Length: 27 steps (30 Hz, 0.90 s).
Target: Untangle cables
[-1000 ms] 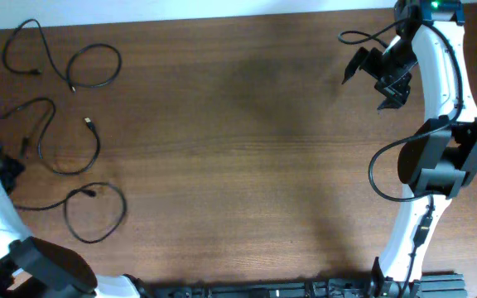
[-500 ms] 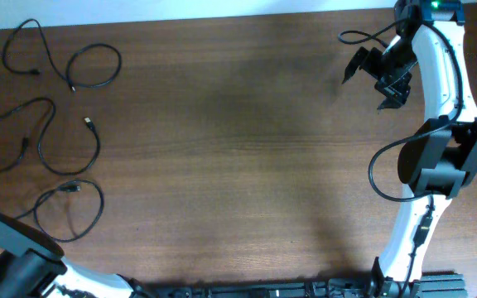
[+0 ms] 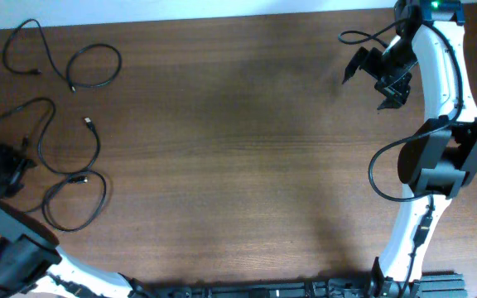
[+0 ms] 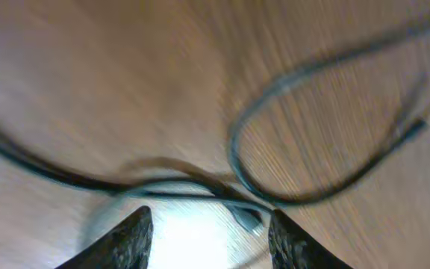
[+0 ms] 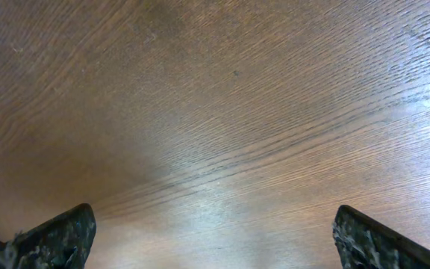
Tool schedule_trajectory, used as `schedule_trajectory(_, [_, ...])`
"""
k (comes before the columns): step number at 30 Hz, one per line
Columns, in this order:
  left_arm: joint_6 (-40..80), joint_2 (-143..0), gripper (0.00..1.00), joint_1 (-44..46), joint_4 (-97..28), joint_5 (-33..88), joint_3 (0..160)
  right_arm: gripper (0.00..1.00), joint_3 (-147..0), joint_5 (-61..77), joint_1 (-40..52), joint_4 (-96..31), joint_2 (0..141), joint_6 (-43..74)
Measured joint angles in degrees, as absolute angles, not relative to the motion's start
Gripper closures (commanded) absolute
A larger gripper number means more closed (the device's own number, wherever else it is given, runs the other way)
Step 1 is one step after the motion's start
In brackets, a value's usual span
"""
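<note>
Black thin plug-ended cords on brown wood table; left end effector spread over a crossing, right end effector open over bare table, idle; risk: nipping 2 strands, tightening tangle.

open table centre, cables far left
</note>
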State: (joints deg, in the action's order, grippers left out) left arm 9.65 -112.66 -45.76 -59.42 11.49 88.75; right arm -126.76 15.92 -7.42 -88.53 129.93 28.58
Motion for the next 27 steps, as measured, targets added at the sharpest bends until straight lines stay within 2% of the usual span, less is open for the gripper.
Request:
schedule_trajectory(1, [8.9, -112.7, 1.00, -44.1, -58.9, 12.1, 87.0, 0.02, -126.8, 15.9, -7.4, -88.5, 130.0, 28.6])
schedule_trajectory(4, [8.2, -112.8, 1.00, -40.6, -52.0, 9.3, 81.2, 0.02, -126.8, 15.9, -7.4, -88.6, 130.0, 28.6])
schedule_trajectory(8, [8.4, -112.9, 1.00, -40.5, -41.7, 5.7, 73.6, 0.01, -126.8, 15.9, -7.4, -88.6, 130.0, 28.6])
schedule_trajectory(11, [8.4, -112.8, 1.00, -40.5, -39.4, 5.3, 71.5, 0.02, -126.8, 15.9, -7.4, -88.5, 130.0, 28.6])
schedule_trajectory(17, [9.1, -112.4, 1.00, -40.5, -47.7, 5.1, 71.3, 0.02, -126.8, 15.9, -7.4, -88.5, 130.0, 28.6])
schedule_trajectory(22, [16.3, -112.2, 1.00, -40.7, -52.8, -4.0, 71.6, 0.02, -126.8, 15.9, -7.4, -88.5, 130.0, 28.6])
schedule_trajectory(24, [17.0, -112.2, 1.00, -40.7, -55.1, -2.8, 73.8, 0.02, -126.8, 15.9, -7.4, -88.5, 130.0, 28.6])
schedule_trajectory(27, [17.4, -106.4, 1.00, -40.3, -54.7, 6.3, 75.6, 0.02, -126.8, 15.9, -7.4, -88.5, 130.0, 28.6])
